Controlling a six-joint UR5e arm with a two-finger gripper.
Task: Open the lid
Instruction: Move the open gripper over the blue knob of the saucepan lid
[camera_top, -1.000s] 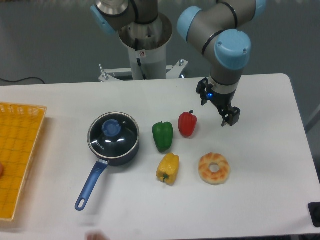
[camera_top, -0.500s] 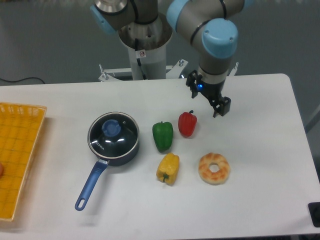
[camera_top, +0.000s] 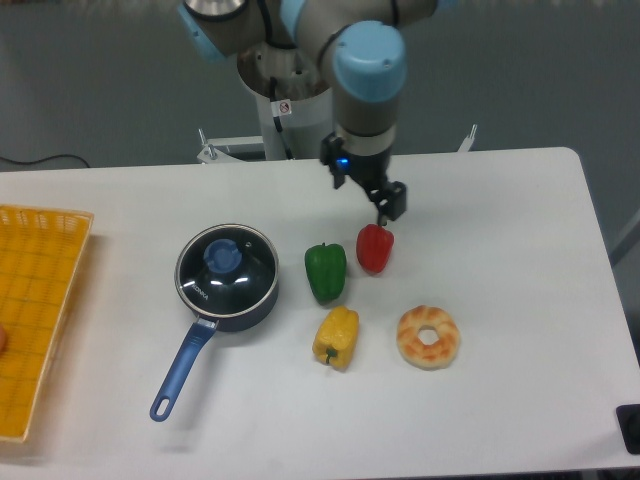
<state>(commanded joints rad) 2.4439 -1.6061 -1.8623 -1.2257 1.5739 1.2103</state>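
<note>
The lid is a round clear glass disc with a silver rim and a blue centre knob. It rests flat on the dark blue saucepan left of the table's middle. My gripper hangs above the table's far middle, well to the right of the lid and just behind a red pepper. Its fingers stand apart, open, with nothing between them.
A green pepper, a yellow pepper and a ring-shaped pastry lie right of the saucepan. The saucepan's long blue handle points toward the front left. A yellow basket sits at the left edge.
The arm has swung left across the back of the table, carrying the gripper from the right side to just behind the red pepper. The lid and saucepan have not moved.
</note>
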